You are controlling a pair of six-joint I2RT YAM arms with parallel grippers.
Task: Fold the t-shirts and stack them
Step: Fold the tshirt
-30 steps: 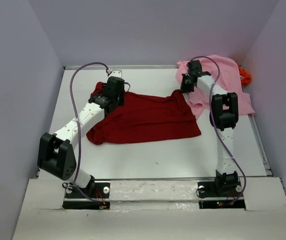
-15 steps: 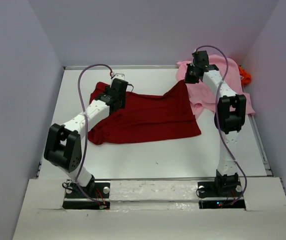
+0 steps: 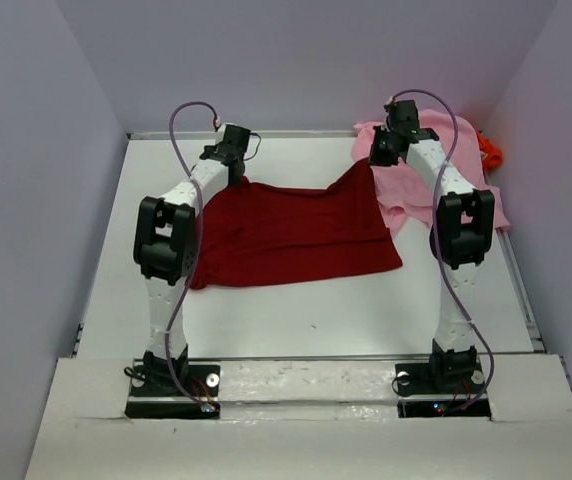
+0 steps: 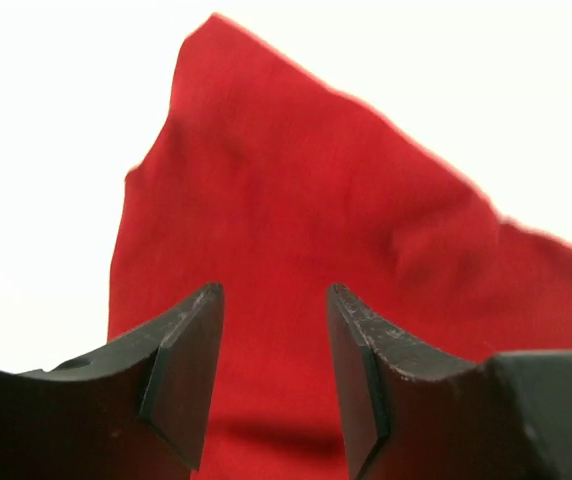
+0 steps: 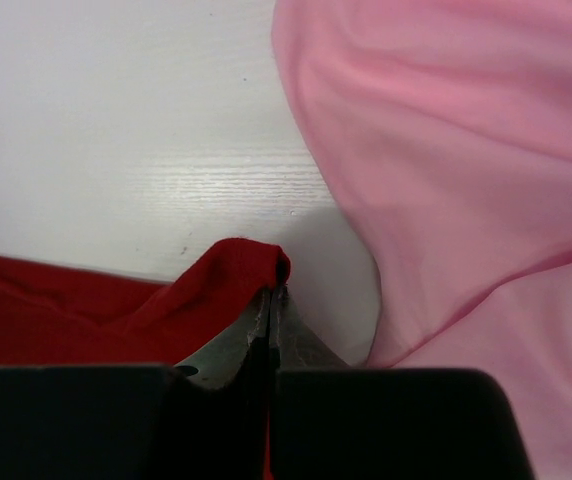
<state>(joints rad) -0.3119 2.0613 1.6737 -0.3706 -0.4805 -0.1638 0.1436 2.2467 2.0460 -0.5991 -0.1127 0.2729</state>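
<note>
White worktop (image 3: 316, 320) stood boxed by pale lilac walls (image 3: 296, 60), left claw (image 4: 273, 292) hung with jaws parted at the far left corner of the dark red t-shirt (image 3: 296, 235), which lay spread mid-worktop, right claw (image 5: 271, 290) pinched its raised far right corner, light pink t-shirt (image 3: 466, 165) lay heaped far right, orange t-shirt (image 3: 490, 150) bunched beside it.

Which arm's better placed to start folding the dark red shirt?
Right. The right gripper is shut on a far corner of the dark red t-shirt, beside the light pink t-shirt. The left gripper hangs open over the cloth, holding nothing.

White table (image 3: 316, 320) under dark red t-shirt (image 3: 286, 235), pink t-shirt (image 3: 471, 155), orange t-shirt (image 3: 490, 151)
</note>
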